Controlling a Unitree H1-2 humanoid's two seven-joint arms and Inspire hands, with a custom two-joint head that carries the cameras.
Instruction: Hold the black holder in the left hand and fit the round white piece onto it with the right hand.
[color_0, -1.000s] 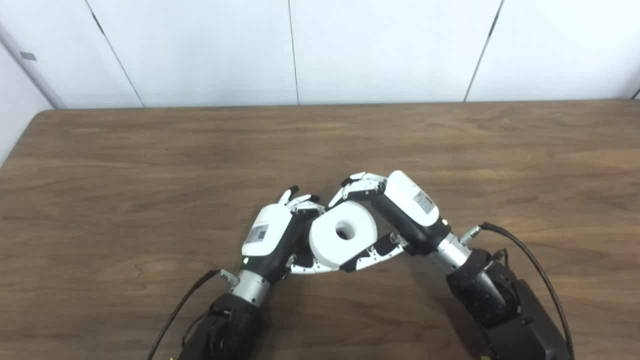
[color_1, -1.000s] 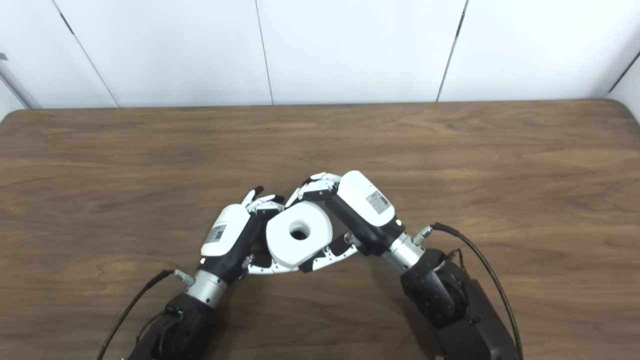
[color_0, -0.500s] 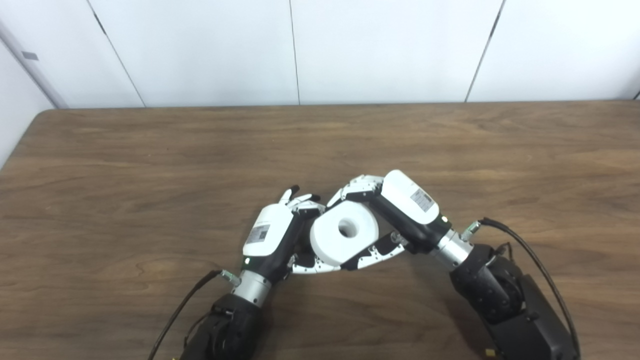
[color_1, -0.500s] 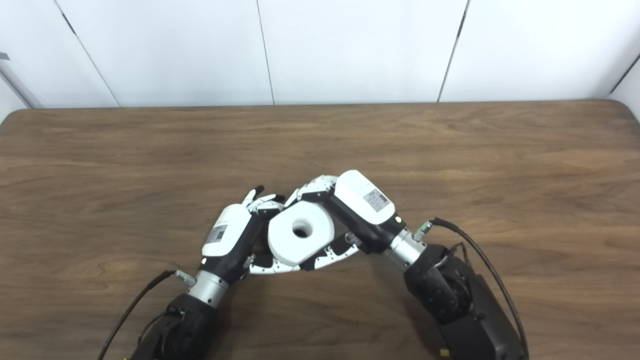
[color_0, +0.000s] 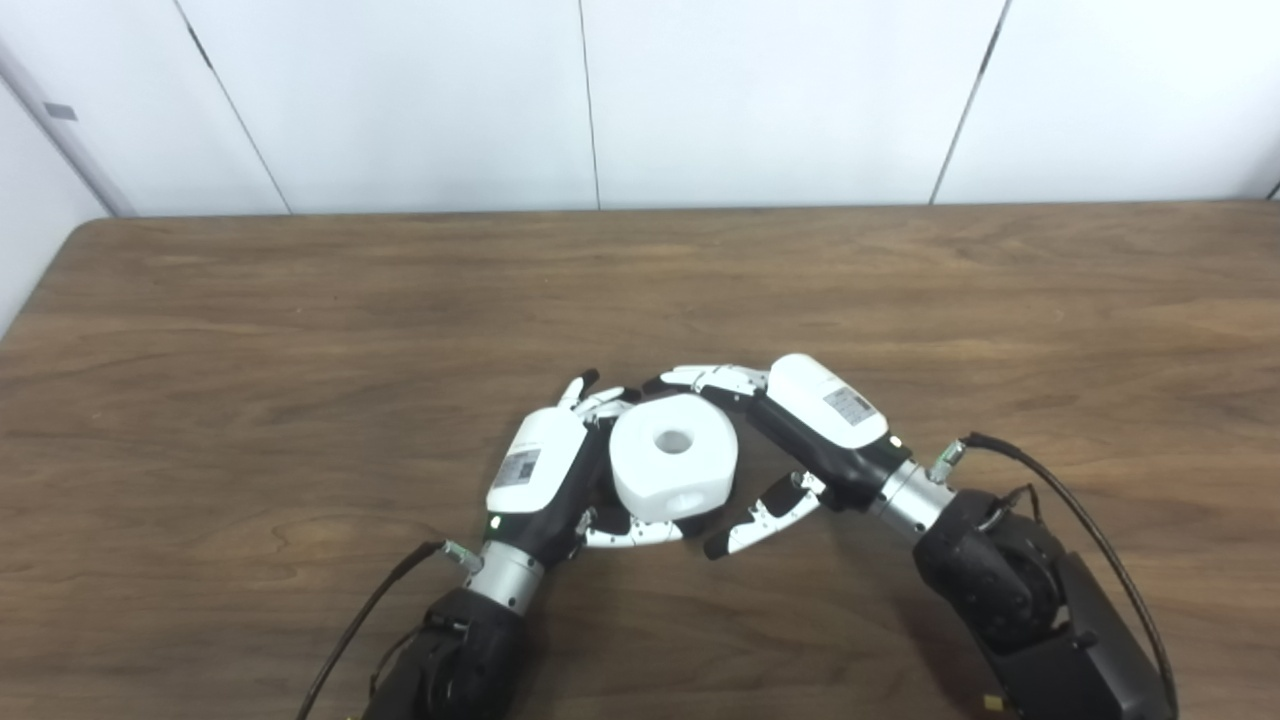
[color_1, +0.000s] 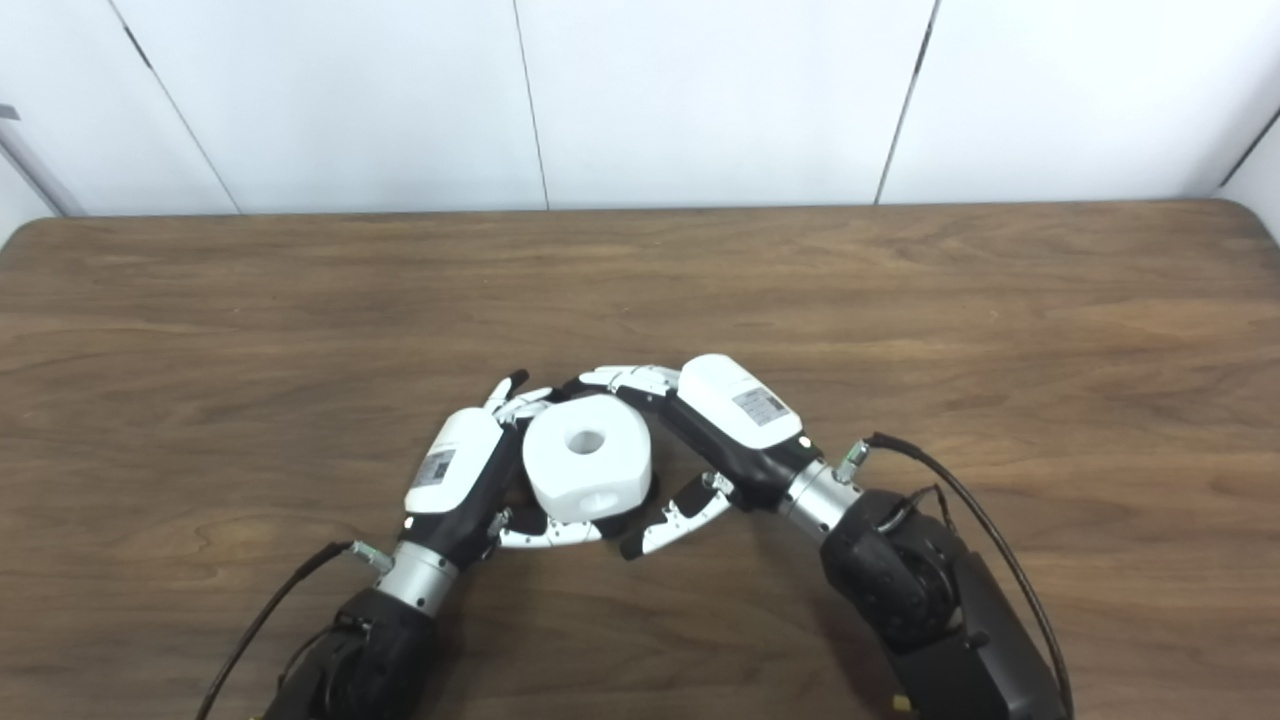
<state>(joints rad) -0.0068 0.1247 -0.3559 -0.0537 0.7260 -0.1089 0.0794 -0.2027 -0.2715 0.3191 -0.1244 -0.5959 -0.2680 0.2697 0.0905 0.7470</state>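
No text can be read. The back of the left hand (color_0: 530, 468) and of the right hand (color_0: 825, 402) each carry a small grey printed label — the marks on both are too small and blurred to make out.
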